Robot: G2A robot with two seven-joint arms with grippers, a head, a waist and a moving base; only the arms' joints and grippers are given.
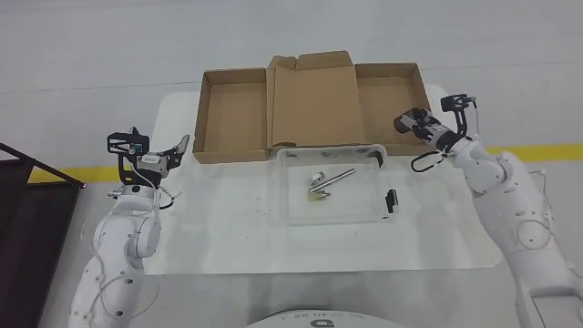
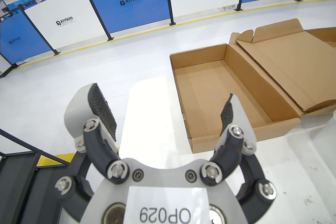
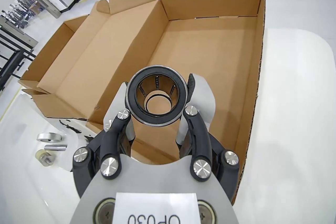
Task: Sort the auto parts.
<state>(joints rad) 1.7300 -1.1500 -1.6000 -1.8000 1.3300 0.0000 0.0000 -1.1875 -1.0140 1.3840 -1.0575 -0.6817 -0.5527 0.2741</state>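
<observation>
Plastic tray (image 1: 276, 187): centre of desk (image 1: 228, 237), metal pin (image 1: 332, 179) and black clip (image 1: 391, 201) inside.
Left claw (image 2: 162, 91): spread wide, empty, beside left cardboard box (image 2: 210, 93).
Right claw (image 3: 157, 83): clamped on ring bearing (image 3: 130, 97), over right cardboard box (image 3: 210, 51).

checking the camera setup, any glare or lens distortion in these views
right wrist view: table blown white by glare, box edges bow, bearing rim glints; left wrist view: barrier panels curve from wide lens; top view: even light, faint shadows

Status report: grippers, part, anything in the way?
Right gripper shut on bearing, at right cardboard box. Left gripper open, holding nothing. Nothing seen in the way.
</observation>
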